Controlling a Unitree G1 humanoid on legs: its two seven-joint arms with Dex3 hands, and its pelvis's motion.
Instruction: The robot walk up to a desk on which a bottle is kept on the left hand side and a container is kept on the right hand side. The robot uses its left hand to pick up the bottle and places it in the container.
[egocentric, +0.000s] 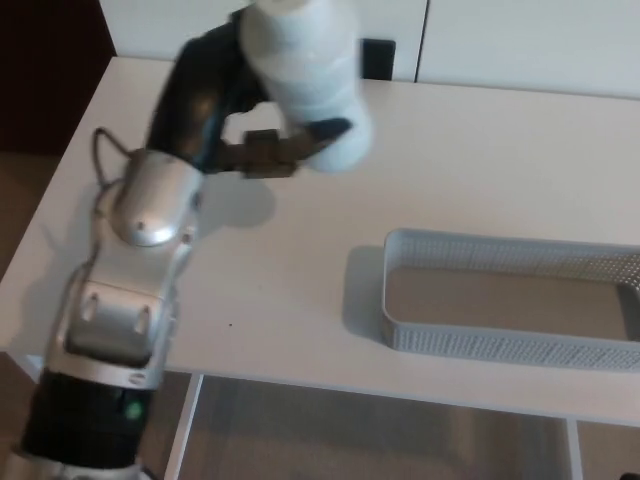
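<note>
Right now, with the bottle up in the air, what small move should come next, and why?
Probably carry it to the right. The left hand holds the bottle high above the desk, well left of the container, which sits empty.
</note>
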